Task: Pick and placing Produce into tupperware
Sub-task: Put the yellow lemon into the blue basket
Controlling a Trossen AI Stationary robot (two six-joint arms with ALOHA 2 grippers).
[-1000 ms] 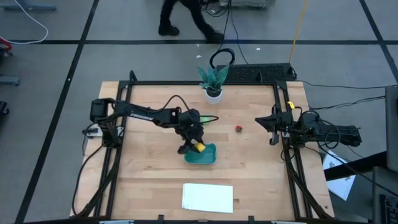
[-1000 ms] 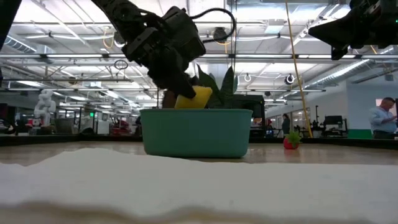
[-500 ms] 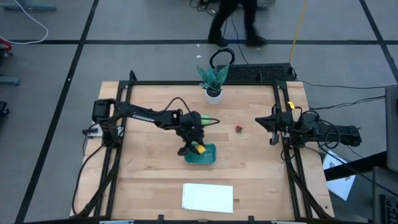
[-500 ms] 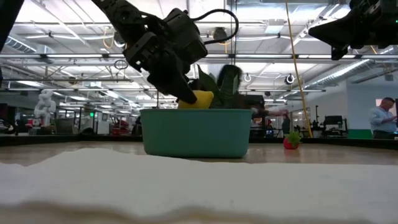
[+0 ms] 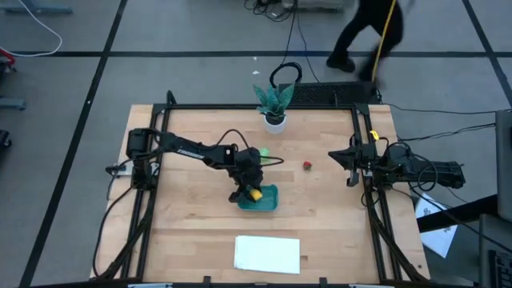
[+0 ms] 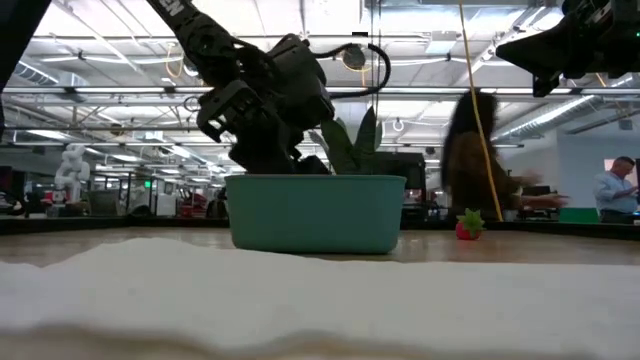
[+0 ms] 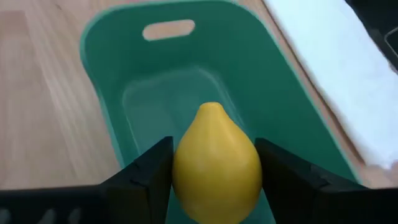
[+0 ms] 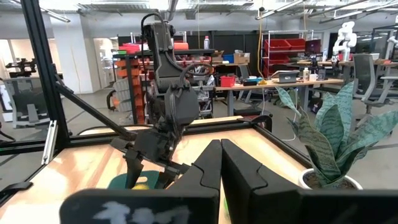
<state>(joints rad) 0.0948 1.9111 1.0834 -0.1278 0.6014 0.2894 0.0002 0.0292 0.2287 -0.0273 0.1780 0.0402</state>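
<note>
Yellow lemon (image 7: 216, 165) between left gripper (image 7: 214, 171) fingers.

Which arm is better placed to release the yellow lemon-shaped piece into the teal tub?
The left. Its pincer holds the yellow lemon-shaped piece inside the teal rectangular plastic tub. The right pincer waits, shut, at the table's right edge.

1. Left arm: reaches from the left edge of the desk toward its middle, wrist angled downward.
2. Left end effector (image 5: 253, 192): lowered, its two fingers (image 7: 146, 177) pressed against the sides of the lemon (image 7: 216, 163).
3. Right arm: folded at the right edge of the desk, raised.
4. Right end effector (image 8: 221, 165): fingers together, pointing inward.
</note>
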